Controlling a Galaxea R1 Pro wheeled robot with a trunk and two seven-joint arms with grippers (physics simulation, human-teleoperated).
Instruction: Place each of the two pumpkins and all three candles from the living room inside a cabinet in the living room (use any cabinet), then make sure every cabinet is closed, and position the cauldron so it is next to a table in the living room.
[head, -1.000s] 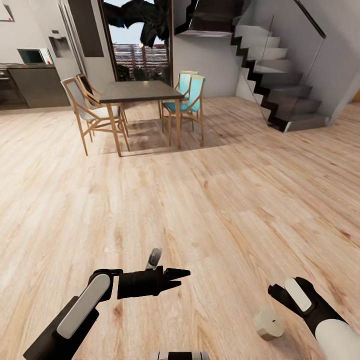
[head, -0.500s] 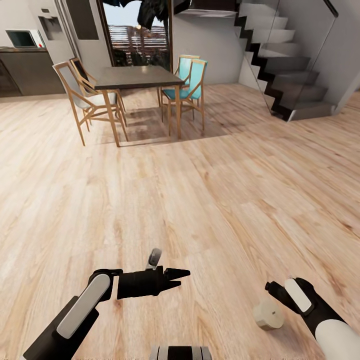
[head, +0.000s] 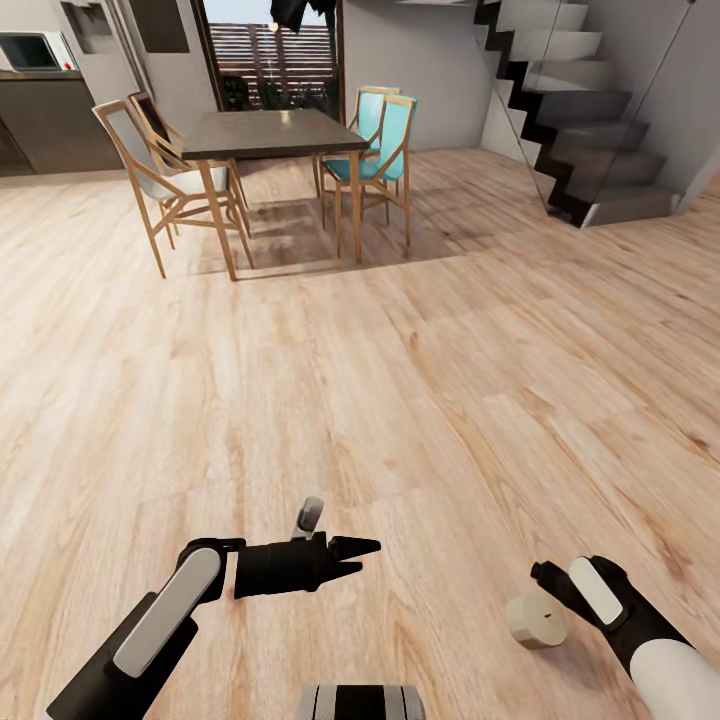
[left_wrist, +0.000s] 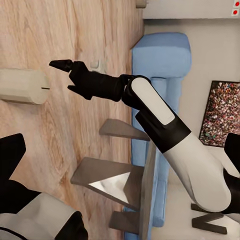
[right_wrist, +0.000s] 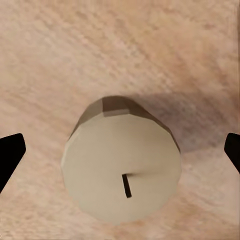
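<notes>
One beige candle (head: 535, 618) stands on the wood floor at the lower right of the head view, its dark wick facing up. My right gripper (head: 545, 578) hovers just over it, open. In the right wrist view the candle (right_wrist: 122, 170) sits centred between the two black fingertips (right_wrist: 10, 152), which stand wide apart and do not touch it. The left wrist view shows that candle (left_wrist: 22, 86) just beyond the right gripper (left_wrist: 67, 77). My left gripper (head: 358, 557) is open and holds nothing, low over the floor at the lower middle. Pumpkins, cabinet and cauldron are out of view.
A dark dining table (head: 265, 135) with wooden and teal chairs (head: 385, 150) stands ahead. A staircase (head: 590, 130) rises at the back right and a kitchen counter (head: 50, 130) lies at the back left. A blue sofa (left_wrist: 160, 55) appears in the left wrist view.
The whole head view has tilted down and drawn nearer the table. The right gripper has shifted slightly left, and the candle now sits closer under its fingers. The left arm holds its pose.
</notes>
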